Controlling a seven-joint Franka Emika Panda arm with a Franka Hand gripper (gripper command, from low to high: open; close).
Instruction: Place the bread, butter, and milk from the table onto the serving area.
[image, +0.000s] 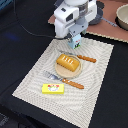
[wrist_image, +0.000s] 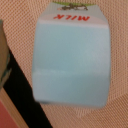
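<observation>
The milk (image: 75, 42), a small light-blue carton with red lettering, is at my gripper (image: 74, 36) by the far edge of the serving area (image: 30, 80), a beige striped placemat. In the wrist view the milk (wrist_image: 70, 60) fills the picture with red "MILK" lettering and the mat behind it. The bread (image: 67, 62), a golden-orange loaf, lies on the round tan plate (image: 59, 71) in the mat's middle. The butter (image: 52, 89), a flat yellow packet, lies on the mat's near part. The gripper is opening at the milk.
An orange-handled knife (image: 82, 58) lies beyond the plate and an orange-handled fork (image: 67, 81) lies in front of it. A brown board (image: 107, 27) with a grey pot (image: 122, 17) stands at the back on the exterior view's right. The table is black.
</observation>
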